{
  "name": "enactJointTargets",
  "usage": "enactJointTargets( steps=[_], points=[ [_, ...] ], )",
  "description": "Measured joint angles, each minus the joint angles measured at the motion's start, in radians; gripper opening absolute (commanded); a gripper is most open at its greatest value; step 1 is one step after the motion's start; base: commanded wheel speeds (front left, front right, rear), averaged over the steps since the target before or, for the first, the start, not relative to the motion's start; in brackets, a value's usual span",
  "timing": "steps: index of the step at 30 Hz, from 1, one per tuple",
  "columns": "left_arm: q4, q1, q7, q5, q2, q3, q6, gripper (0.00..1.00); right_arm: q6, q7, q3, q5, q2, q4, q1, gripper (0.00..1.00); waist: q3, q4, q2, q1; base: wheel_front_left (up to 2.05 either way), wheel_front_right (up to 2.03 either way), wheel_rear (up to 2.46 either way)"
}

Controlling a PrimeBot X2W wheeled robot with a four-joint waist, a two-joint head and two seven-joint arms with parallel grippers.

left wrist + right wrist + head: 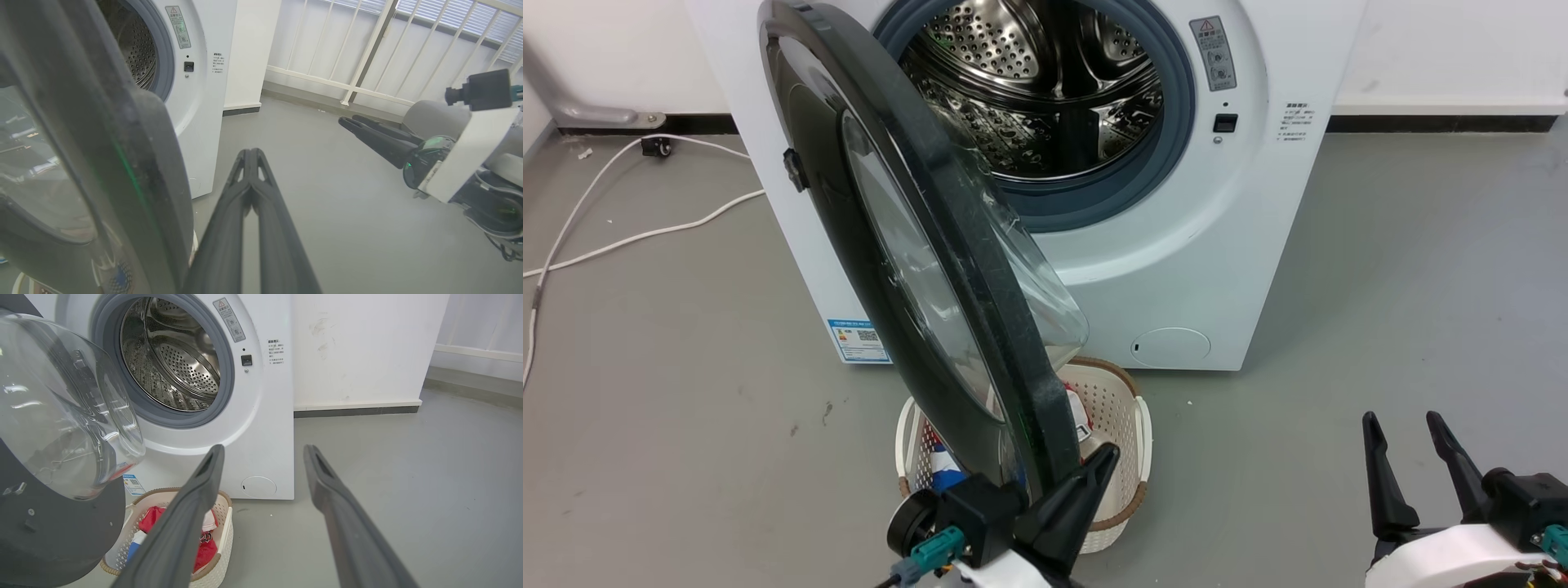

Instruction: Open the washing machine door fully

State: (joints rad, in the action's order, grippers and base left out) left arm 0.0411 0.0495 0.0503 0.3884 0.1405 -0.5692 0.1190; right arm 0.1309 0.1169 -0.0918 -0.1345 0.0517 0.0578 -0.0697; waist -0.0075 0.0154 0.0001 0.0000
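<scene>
Left end effector [1104,459] beside door edge [984,269]

The washing machine door [977,269] has a glossy black ring around clear, colourless glass. The washing machine [1201,245] is white, its gasket [1094,208] blue-grey, and its drum [1013,49] shiny steel dotted with rows of small holes. The basket [1123,441] is cream with a perforated grid and a tan woven rim, holding red, white and blue clothes [150,517]. The floor [686,408] is plain grey, the cable [621,241] white.
</scene>
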Motion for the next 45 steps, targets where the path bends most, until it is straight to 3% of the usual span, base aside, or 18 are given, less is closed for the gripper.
enactJointTargets(
  steps=[23, 33, 45],
  points=[
    [-0.234, 0.108, 0.053, 0.021, -0.039, 0.018, -0.014, 0.00, 0.000, -0.003, 0.005, -0.025, 0.000, 0.019, 0.000, 1.00, -0.006, -0.016, 0.0000, 0.0000, 0.00, 0.00, 0.00],
    [-0.183, 0.068, 0.050, 0.021, -0.024, 0.017, -0.052, 0.00, 0.000, 0.002, -0.003, -0.036, 0.000, 0.041, 0.000, 1.00, -0.007, 0.004, 0.0000, 0.0000, 0.00, 0.00, 0.00],
    [-0.049, -0.023, 0.041, 0.021, 0.017, 0.022, -0.103, 0.00, 0.000, -0.003, -0.023, -0.033, 0.000, 0.052, 0.000, 1.00, 0.004, 0.104, 0.0000, 0.0000, 0.00, 0.00, 0.00]
  ],
)
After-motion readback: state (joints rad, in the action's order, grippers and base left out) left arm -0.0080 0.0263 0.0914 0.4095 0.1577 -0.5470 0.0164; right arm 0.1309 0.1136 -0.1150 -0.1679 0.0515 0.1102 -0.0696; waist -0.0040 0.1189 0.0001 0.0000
